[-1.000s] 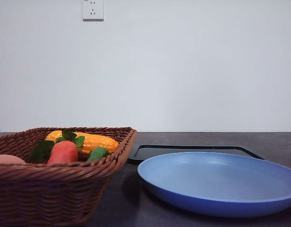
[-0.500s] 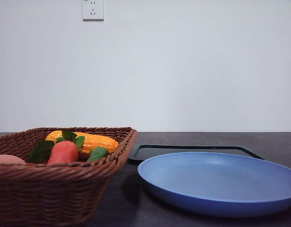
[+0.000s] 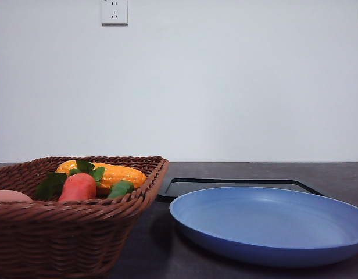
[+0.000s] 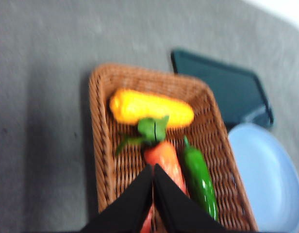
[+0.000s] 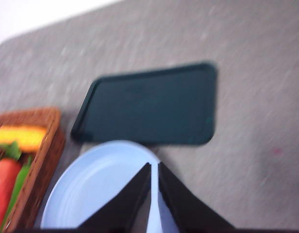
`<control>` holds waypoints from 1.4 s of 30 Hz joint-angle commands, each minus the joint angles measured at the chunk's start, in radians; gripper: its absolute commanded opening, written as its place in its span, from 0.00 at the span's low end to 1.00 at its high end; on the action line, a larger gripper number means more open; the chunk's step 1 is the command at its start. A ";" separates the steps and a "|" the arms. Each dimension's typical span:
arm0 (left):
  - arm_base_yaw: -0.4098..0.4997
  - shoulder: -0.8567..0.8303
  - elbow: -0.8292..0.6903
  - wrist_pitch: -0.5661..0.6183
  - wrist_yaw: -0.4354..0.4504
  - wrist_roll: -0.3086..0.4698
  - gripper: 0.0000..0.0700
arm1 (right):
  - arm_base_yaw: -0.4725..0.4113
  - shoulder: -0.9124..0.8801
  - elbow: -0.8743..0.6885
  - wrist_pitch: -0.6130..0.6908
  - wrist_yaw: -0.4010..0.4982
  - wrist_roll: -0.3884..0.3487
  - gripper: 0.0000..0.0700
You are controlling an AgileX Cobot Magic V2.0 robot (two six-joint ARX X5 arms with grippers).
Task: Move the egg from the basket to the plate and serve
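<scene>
Egg (image 3: 10,196): a smooth, pale brownish-pink rounded form is seen in the front view at the near left end of the basket (image 3: 68,232), mostly hidden behind the woven rim, so only its top is shown.

Basket: brown woven wicker, rectangular with flared sides, set on the left of the dark grey table (image 3: 336,174). A yellow corn cob (image 4: 150,108) is laid across its far end; a red-orange carrot (image 4: 164,158) with green leaves and a green pepper (image 4: 200,177) are laid side by side nearer the middle.

Plate (image 3: 272,224): round, shallow, matte light blue, placed just beside the basket on its right. Nothing is carried on it.

Tray (image 5: 152,104): flat, black, rectangular, placed behind the plate, its near edge overlapped by the plate's rim.

Left gripper (image 4: 153,169): held back short of the basket, out of the front view, its dark fingers pressed together with nothing between them.

Right gripper (image 5: 154,167): held back short of the plate, out of the front view, its fingers almost together, with only a thin gap, and nothing gripped.
</scene>
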 commanded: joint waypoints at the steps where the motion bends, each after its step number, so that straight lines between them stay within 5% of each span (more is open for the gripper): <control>1: -0.017 0.030 0.033 -0.030 0.008 0.063 0.00 | 0.000 0.044 0.013 -0.009 -0.041 -0.023 0.00; 8: -0.071 0.062 0.045 -0.045 0.031 0.070 0.02 | 0.000 0.196 0.012 -0.063 -0.058 -0.071 0.00; 13: -0.086 0.061 0.045 -0.043 0.030 0.073 0.27 | 0.018 0.301 0.012 -0.084 -0.063 -0.086 0.30; 16: -0.086 0.061 0.045 -0.032 0.031 0.073 0.41 | 0.041 0.359 0.012 -0.080 -0.062 -0.087 0.35; 36: -0.086 0.061 0.045 -0.023 0.030 0.069 0.44 | 0.138 0.721 0.012 0.118 -0.055 -0.078 0.35; 42: -0.086 0.061 0.045 -0.017 0.030 0.070 0.44 | 0.138 0.738 0.012 0.136 -0.055 -0.059 0.14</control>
